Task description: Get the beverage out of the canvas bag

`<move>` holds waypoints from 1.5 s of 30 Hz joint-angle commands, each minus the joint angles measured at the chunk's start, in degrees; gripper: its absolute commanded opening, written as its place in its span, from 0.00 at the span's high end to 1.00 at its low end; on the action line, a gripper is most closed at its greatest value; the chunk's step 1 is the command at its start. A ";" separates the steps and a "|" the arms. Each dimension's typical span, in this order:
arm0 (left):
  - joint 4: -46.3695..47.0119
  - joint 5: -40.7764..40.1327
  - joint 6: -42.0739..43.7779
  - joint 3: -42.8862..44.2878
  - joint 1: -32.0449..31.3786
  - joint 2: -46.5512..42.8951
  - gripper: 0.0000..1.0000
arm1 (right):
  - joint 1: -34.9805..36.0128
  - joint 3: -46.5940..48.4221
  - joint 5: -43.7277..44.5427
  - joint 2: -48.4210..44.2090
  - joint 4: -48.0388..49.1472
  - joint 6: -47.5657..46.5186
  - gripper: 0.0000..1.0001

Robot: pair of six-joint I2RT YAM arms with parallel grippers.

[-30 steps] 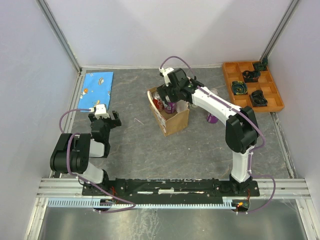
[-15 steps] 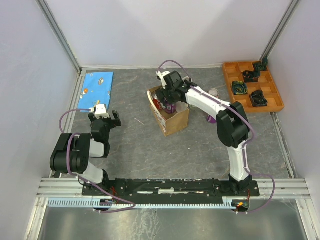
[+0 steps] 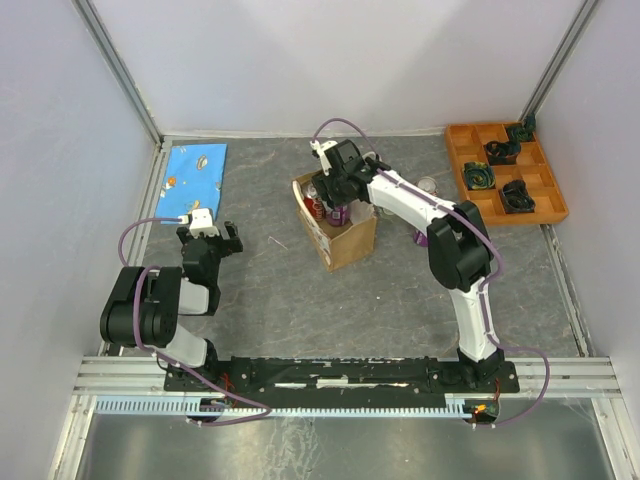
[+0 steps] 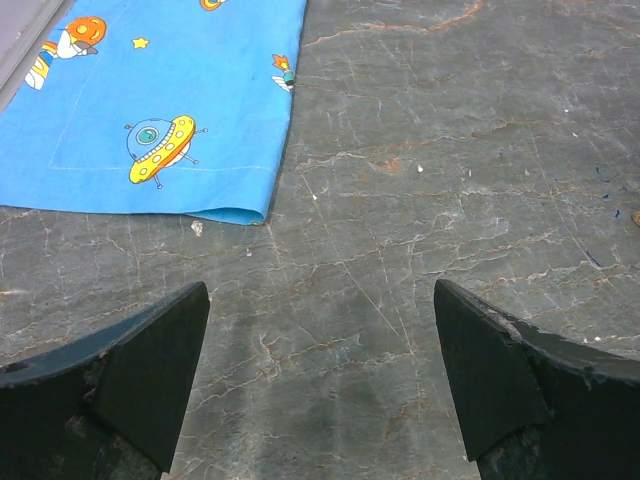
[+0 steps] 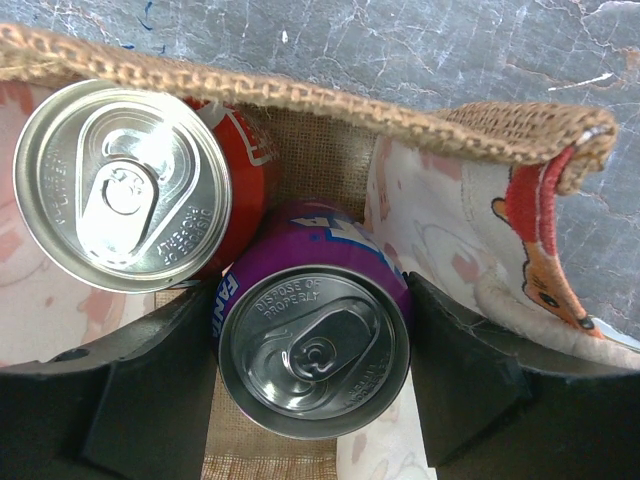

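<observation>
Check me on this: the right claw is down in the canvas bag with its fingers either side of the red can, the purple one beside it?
Not quite. The right gripper has its fingers either side of the purple can; the red can is the one beside it in the canvas bag. The right wrist view shows this.

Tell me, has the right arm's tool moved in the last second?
Yes. In the top view the right tool has shifted slightly left over the canvas bag, which stayed put, and now straddles the purple can inside it.
</observation>
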 commanded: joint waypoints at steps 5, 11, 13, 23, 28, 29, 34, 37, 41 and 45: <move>1.94 -0.58 2.48 1.17 -0.25 -0.52 0.01 | 2.72 6.26 -5.87 2.67 -0.15 2.71 1.00; 1.96 -0.63 2.48 1.09 -0.24 -0.57 0.01 | 4.96 10.17 -6.18 4.43 -1.94 2.40 1.00; 1.95 -0.57 2.48 1.17 -0.26 -0.52 0.01 | 5.57 10.88 -6.00 4.50 -2.29 2.20 1.00; 1.91 -0.64 2.48 1.13 -0.26 -0.54 0.01 | 6.51 12.76 0.58 -1.83 -3.21 -3.44 1.00; 1.97 -0.59 2.48 1.09 -0.26 -0.49 0.01 | 6.56 14.19 2.80 -9.64 -1.88 -5.98 1.00; 1.95 -0.58 2.48 1.16 -0.26 -0.50 0.01 | 6.54 13.99 3.20 -11.23 -1.25 -6.35 1.00; 1.91 -0.58 2.48 1.16 -0.27 -0.52 0.01 | 6.54 9.47 6.44 -20.54 3.84 -7.68 1.00; 1.95 -0.57 2.48 1.12 -0.26 -0.54 0.01 | 6.59 3.13 7.44 -27.55 9.28 -8.14 1.00; 1.95 -0.62 2.48 1.08 -0.24 -0.57 0.01 | 6.53 -5.73 12.19 -36.95 16.00 -7.60 1.00; 1.97 -0.65 2.48 1.11 -0.30 -0.51 0.01 | 6.53 -12.45 23.01 -43.81 17.64 -8.74 1.00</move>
